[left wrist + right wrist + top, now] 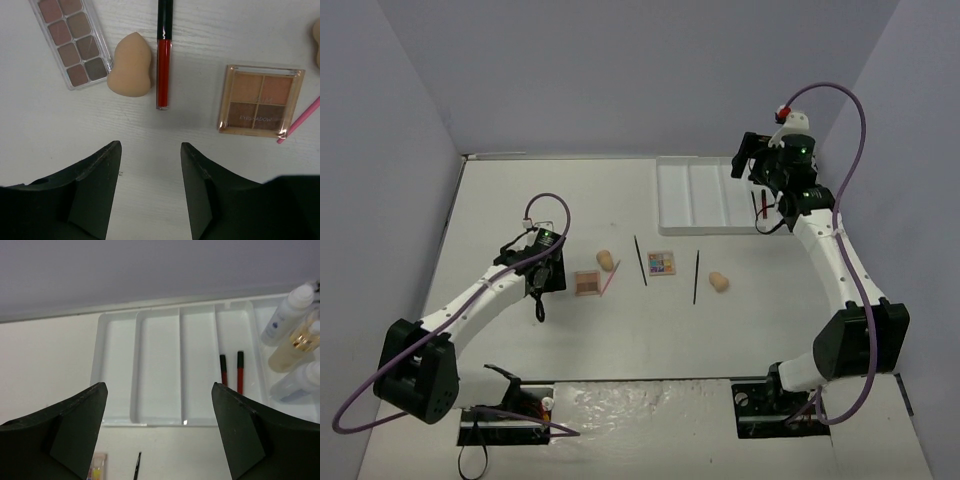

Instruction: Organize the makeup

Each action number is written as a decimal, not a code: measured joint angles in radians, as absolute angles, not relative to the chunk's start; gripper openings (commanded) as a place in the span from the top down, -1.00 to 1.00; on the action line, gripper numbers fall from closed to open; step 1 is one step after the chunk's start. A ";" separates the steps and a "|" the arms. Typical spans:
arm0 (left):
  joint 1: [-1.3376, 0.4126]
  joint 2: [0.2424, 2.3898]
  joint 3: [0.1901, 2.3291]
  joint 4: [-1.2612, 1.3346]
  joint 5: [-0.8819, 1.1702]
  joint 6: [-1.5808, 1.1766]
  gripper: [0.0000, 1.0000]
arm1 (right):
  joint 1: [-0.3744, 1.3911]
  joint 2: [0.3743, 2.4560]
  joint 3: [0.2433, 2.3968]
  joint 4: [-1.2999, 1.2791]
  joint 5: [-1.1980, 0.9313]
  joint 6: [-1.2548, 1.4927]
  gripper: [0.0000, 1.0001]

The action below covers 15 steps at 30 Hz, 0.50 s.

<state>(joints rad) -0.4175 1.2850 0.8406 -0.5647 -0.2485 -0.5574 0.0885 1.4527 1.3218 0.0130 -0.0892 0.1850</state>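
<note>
Left wrist view shows the lipstick tube [164,60] lying just beyond the left gripper [150,146], whose jaws stand apart.

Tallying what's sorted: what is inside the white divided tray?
Two red-black lipstick tubes in one compartment, three bottles in the end one, three compartments bare. The right claw's finger hides part of the tray's near edge.

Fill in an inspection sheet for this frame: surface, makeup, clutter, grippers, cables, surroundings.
Surface: white table, divided tray at far right.
Makeup: two lipsticks, three bottles in tray; sponges, palettes, pencils, loose lipstick on table.
Clutter: nothing seen.
Grippers: left gripper open, empty, above table; right gripper open, empty, by tray.
Cables: purple cables loop over both arms.
Surroundings: grey walls.
</note>
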 measured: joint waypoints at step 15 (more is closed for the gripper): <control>-0.407 1.479 0.841 -0.462 -0.203 -0.580 0.28 | 0.115 1.336 1.137 0.006 -0.159 0.239 -0.70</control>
